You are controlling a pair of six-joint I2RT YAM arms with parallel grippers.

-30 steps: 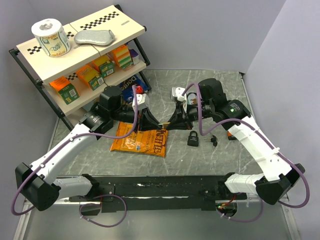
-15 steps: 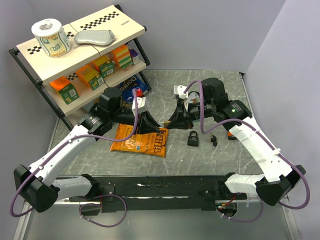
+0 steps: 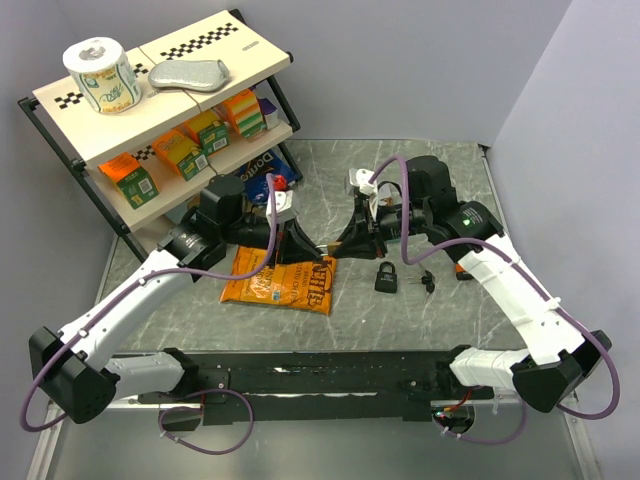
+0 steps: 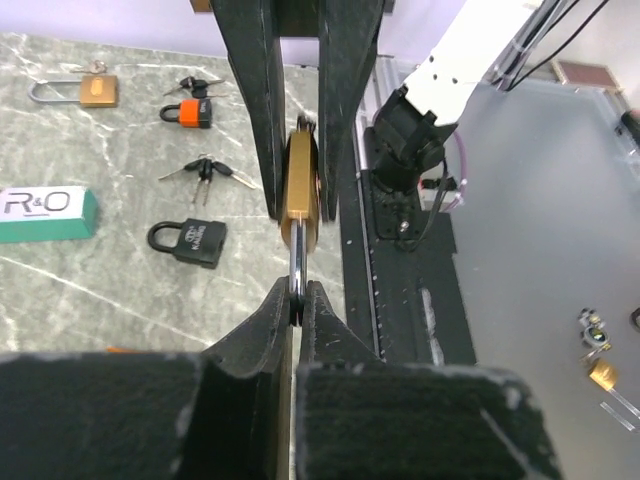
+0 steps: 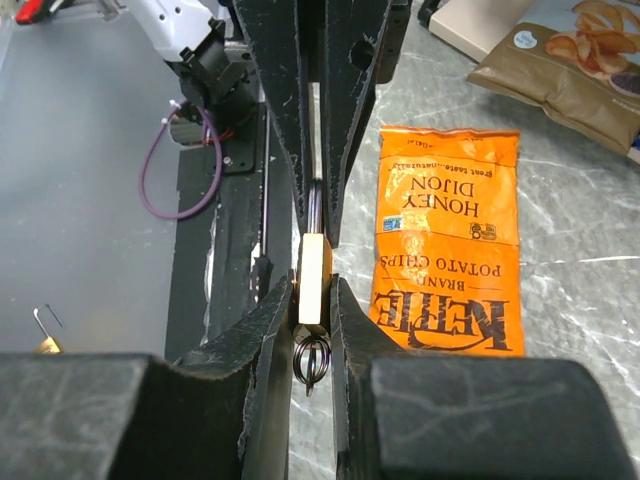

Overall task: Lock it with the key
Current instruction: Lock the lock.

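I hold the brass padlock (image 4: 299, 180) in the air between my two arms, above the marbled table (image 3: 440, 170) and near the Kettle chip bag (image 3: 280, 280). My left pincer (image 4: 297, 292) is nipped tight on its steel shackle (image 4: 297, 262). My right pincer (image 5: 313, 292) clamps the flat faces of the body, with a key ring (image 5: 312, 358) dangling below; the key itself I cannot make out. I judge the lock dense, rigid and smooth, so the thin shackle may swivel in my pads. The flat brass sides offer the surest hold.
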